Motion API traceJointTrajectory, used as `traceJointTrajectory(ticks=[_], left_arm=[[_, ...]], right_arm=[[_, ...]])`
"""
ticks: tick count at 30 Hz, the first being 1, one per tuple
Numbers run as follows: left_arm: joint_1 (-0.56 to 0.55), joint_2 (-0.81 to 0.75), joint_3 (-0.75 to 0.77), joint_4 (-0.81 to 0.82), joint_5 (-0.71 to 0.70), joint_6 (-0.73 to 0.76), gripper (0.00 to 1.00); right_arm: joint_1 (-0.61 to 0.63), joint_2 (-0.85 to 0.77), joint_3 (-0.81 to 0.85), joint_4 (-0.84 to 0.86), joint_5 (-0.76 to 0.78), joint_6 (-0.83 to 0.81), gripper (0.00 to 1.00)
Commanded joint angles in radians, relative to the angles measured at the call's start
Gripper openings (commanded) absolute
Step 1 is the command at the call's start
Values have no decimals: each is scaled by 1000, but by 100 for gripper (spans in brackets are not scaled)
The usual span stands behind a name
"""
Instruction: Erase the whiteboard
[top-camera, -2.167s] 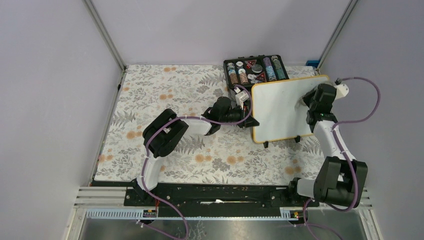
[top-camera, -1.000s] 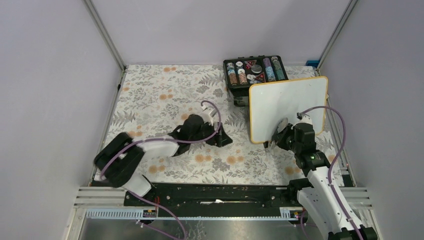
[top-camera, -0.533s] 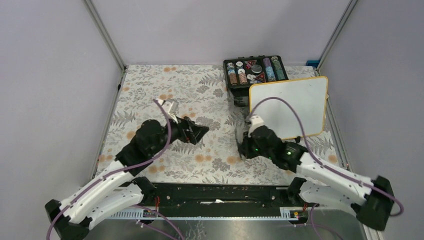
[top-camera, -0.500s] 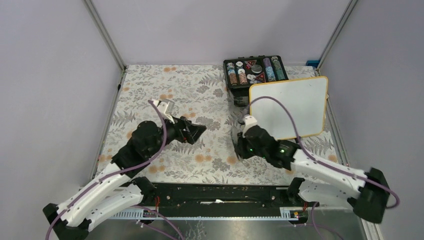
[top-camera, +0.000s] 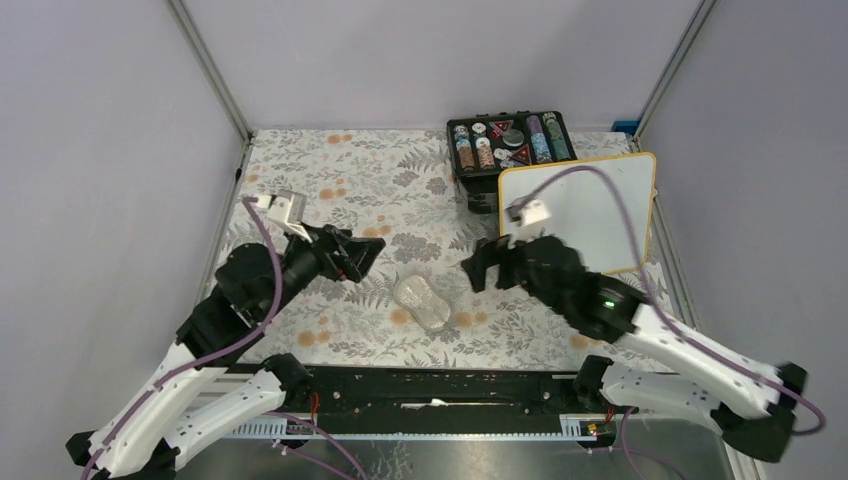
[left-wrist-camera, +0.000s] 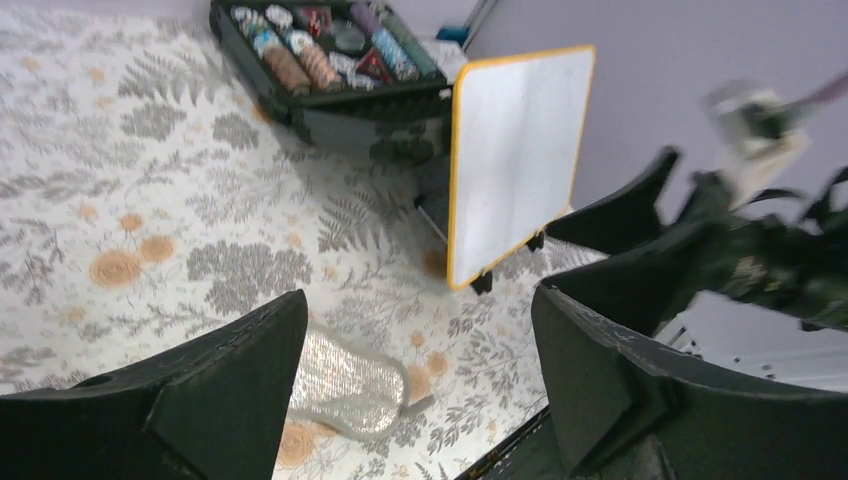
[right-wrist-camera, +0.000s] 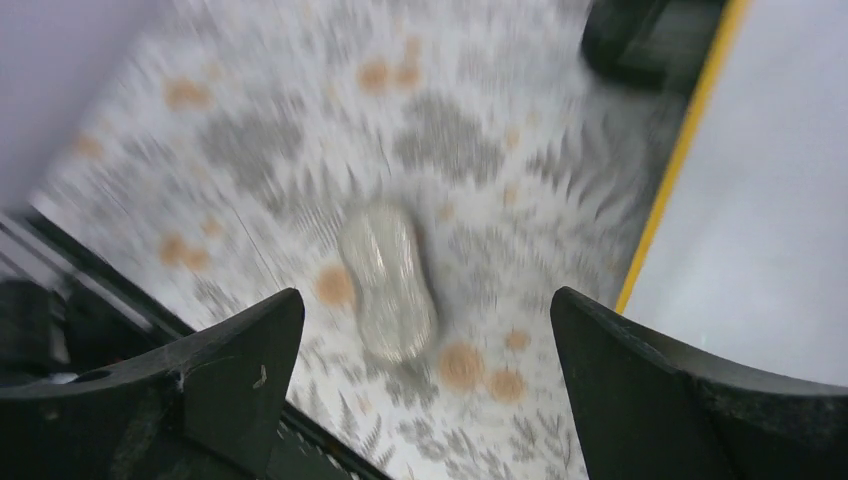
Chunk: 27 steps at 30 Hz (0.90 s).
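View blurred. Right claw (right-wrist-camera: 425, 298) spread wide over floral surface (right-wrist-camera: 250, 150). Pale silvery oblong pad (right-wrist-camera: 387, 283) lies flat on it, apart from whiteboard (right-wrist-camera: 770, 200), whose yellow edge runs diag. at right. Black case (right-wrist-camera: 650, 40) corner top right, beside board's frame.

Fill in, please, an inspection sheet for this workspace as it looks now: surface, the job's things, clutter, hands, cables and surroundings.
Surface: floral tablecloth, lying flat, no spill seen.
Job's things: whiteboard stands upright on black feet at the far right, face blank; silvery oval pad, likely the eraser, lies on the cloth between the hands, touched by neither.
Clutter: open black case of coloured chips just behind the whiteboard.
Hands: left hand open, empty; right hand open, empty.
Cables: purple cable on each arm; the right one loops in front of the whiteboard.
Surroundings: lavender walls, metal corner posts.
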Motion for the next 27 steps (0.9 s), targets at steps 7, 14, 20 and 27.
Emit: traceJointTrajectory(ticks=[7,14,20,27], left_arm=[[0,53,396,-44,-73,121,90],[0,85,656,-52,-93,207,91],[0,65,714,-58,-115,245,93],[0,57,718,-73,-137,265,94]], right_arm=[[5,-373,373,33,453,-174,100],[3,-424,499,156,460,-270,100],[3,-436,491,199,477,-297,100],[3,-426,473,184,493,-310,100]])
